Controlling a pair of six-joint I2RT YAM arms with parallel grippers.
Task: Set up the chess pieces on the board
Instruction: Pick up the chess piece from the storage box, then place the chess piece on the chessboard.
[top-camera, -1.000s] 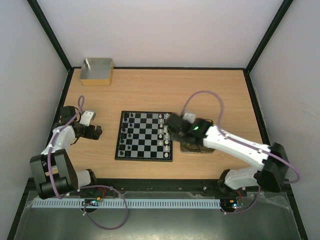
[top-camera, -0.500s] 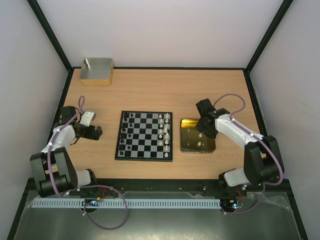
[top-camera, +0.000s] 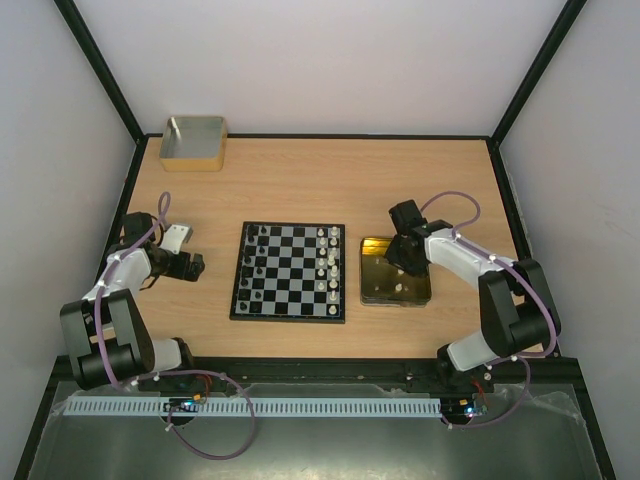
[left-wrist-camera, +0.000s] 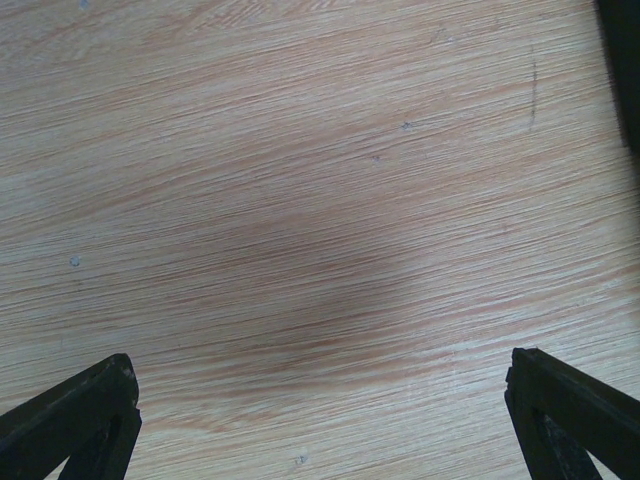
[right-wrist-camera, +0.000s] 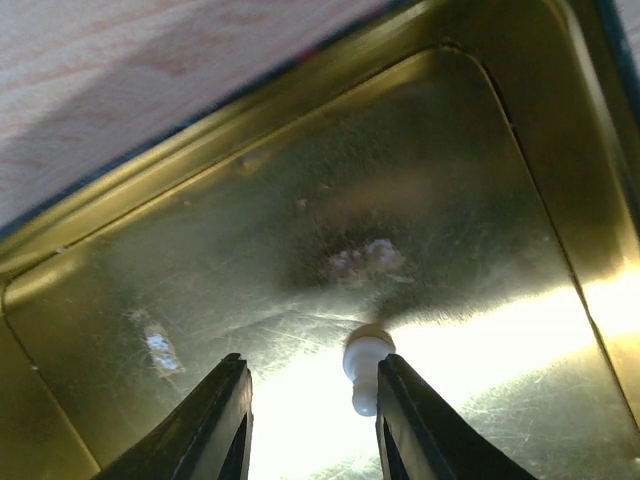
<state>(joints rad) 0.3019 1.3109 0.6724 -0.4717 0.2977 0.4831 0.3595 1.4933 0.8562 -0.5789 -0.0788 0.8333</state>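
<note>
Pale wood table (top-camera: 300, 180) runs under both my arms, with the board (top-camera: 289, 300) at its middle and the gold tin (top-camera: 372, 283) just beside the board's right edge. Black chessmen (top-camera: 252, 262) stand along the board's left side and white chessmen (top-camera: 326, 262) along its right, so several squares are not yet filled.

My right gripper (right-wrist-camera: 312, 368) is down inside the tin, jaws apart, with one cream-white piece (right-wrist-camera: 366, 372) between them. Nothing is clamped yet. The piece sits far off-centre, hard against my right finger (right-wrist-camera: 420, 430), with a clear gap to the left one (right-wrist-camera: 205, 430).

That offset is my worry. If I close from here, I judge one finger will push the piece before the other arrives, and on this slick, shiny floor it could skid or topple out of the pinch. It is tiny, so a grip too near its top could squirt it loose on the lift.

My left gripper (left-wrist-camera: 320, 360) hangs wide apart over bare wood, holding nothing, well clear of the board.
</note>
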